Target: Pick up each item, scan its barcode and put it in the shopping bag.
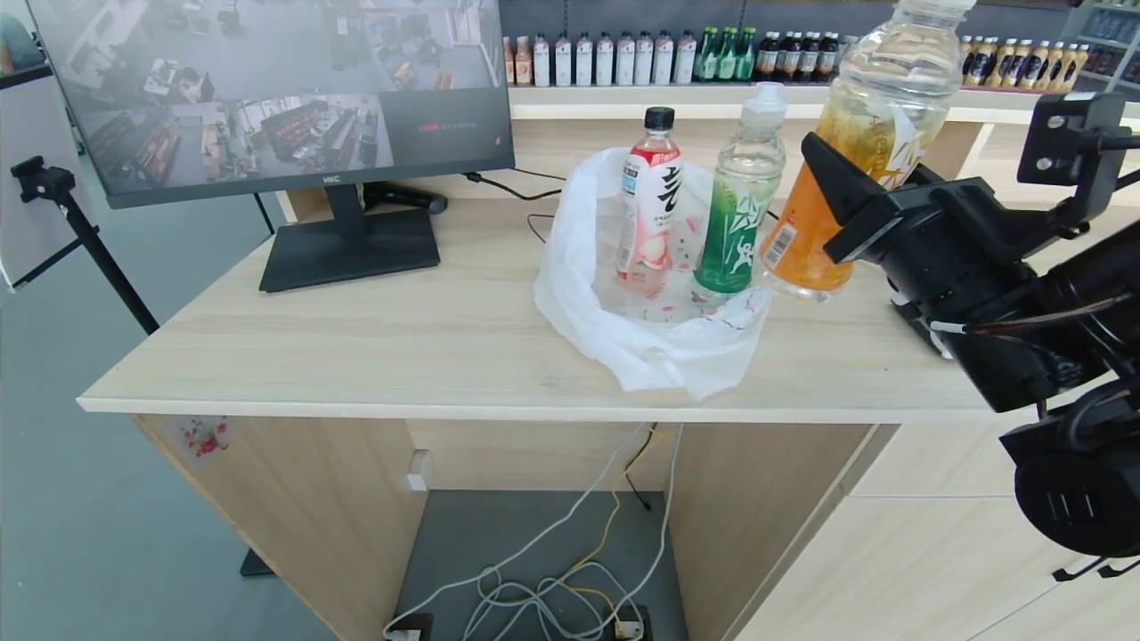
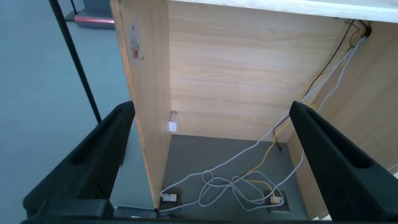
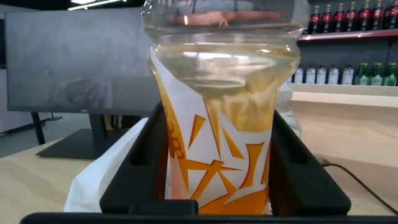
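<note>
My right gripper [image 1: 868, 209] is shut on an orange-labelled drink bottle [image 1: 855, 151], held tilted in the air just right of the white shopping bag [image 1: 623, 329]; a barcode shows low on its label. The same orange bottle [image 3: 221, 134] sits between the black fingers [image 3: 134, 171] in the right wrist view. Inside the bag stand a pink-labelled bottle [image 1: 650, 209] and a green-labelled bottle [image 1: 739, 200], both upright. My left gripper [image 2: 211, 155] hangs open below the table's edge, facing the cabinet side and floor cables.
A monitor [image 1: 276, 89] on a black stand occupies the table's back left, with a black handheld device [image 1: 405, 198] behind it. The wooden table [image 1: 401, 347] has bare surface in front. Shelves of bottles [image 1: 757, 55] line the back wall. A tripod [image 1: 80, 240] stands left of the table.
</note>
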Robot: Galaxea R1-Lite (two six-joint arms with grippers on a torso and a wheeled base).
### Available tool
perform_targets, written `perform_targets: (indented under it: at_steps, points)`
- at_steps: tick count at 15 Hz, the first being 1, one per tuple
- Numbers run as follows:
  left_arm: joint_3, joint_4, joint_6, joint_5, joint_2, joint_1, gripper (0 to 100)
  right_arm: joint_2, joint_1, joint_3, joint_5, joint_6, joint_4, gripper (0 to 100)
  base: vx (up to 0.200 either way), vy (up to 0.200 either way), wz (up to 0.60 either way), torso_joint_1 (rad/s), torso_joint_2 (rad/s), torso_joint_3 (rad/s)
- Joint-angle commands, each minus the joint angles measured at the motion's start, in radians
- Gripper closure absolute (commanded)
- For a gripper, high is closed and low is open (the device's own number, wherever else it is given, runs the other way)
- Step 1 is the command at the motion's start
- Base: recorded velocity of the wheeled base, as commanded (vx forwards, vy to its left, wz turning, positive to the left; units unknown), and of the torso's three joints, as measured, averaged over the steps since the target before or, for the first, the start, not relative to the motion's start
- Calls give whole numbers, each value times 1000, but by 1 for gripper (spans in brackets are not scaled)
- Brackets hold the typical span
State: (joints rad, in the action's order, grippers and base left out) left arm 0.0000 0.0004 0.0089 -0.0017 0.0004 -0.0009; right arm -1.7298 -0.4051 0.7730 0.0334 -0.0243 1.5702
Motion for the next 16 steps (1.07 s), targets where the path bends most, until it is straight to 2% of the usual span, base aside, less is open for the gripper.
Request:
perform_targets:
  at_steps: [1, 9, 16]
  points:
    - [0, 0, 0, 0, 0, -1, 0, -5, -11, 0, 5, 0, 1, 100, 0, 0, 0, 0, 0, 0]
    - [0, 0, -1, 0, 0, -1, 0, -85, -43, 45, 22, -2, 1, 100, 0, 0, 0, 0, 0, 0]
    - [0, 0, -1, 0, 0, -1, 0, -228, -67, 170, 22, -2, 1, 100, 0, 0, 0, 0, 0, 0]
